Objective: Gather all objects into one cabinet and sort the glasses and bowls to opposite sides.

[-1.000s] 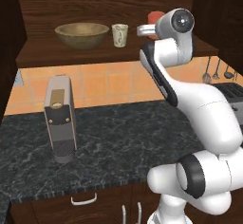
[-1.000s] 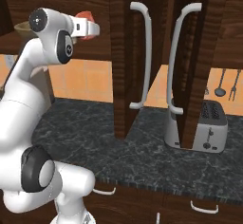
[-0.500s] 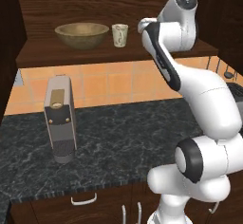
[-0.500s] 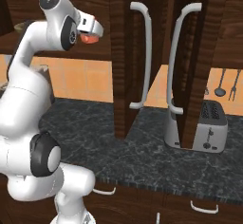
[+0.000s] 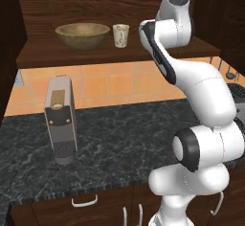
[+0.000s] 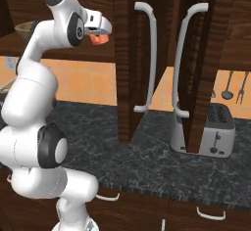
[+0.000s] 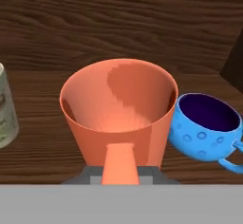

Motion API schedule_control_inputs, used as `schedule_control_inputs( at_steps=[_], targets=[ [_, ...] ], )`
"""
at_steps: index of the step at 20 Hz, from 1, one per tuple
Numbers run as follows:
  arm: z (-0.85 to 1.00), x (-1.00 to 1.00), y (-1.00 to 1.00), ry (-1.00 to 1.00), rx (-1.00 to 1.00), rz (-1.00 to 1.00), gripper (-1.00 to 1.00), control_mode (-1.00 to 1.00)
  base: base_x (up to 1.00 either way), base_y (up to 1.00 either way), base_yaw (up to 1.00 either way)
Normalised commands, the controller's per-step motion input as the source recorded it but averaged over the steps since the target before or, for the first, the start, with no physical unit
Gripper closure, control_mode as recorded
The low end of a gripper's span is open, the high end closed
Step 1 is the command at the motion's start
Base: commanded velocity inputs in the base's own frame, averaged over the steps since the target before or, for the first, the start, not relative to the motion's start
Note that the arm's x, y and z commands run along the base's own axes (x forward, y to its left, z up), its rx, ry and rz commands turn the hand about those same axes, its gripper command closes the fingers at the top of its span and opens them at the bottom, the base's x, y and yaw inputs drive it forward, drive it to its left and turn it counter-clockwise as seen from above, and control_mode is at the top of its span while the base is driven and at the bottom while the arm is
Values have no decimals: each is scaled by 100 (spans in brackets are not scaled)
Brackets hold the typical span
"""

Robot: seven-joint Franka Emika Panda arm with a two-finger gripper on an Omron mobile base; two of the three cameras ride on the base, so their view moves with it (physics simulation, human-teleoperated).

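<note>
Red-orange plastic cup (image 7: 118, 116) sits clamped in the gripper (image 6: 99, 33) up by the dark wood cabinet shelf (image 5: 95, 55), next needing a gentle set-down beside the cream cup (image 5: 120, 35).

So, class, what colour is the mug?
Blue with small ring marks, clearest in the hand view.

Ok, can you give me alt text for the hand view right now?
A red-orange cup sits front and centre, held in the gripper, seen from above its open mouth. A blue mug sits to its right and a cream cup at the left edge, over a dark wooden shelf.
</note>
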Motion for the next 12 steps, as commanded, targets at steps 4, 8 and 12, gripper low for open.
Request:
schedule_control_inputs(
  at_steps=[4, 8, 12],
  targets=[
    [-25, 37, -15, -2, -6, 1, 100, -100, 0, 0, 0],
    [-1, 64, -23, 10, 3, 0, 100, -100, 0, 0, 0],
    [-1, 64, -29, 15, 4, 0, 100, -100, 0, 0, 0]
  ],
)
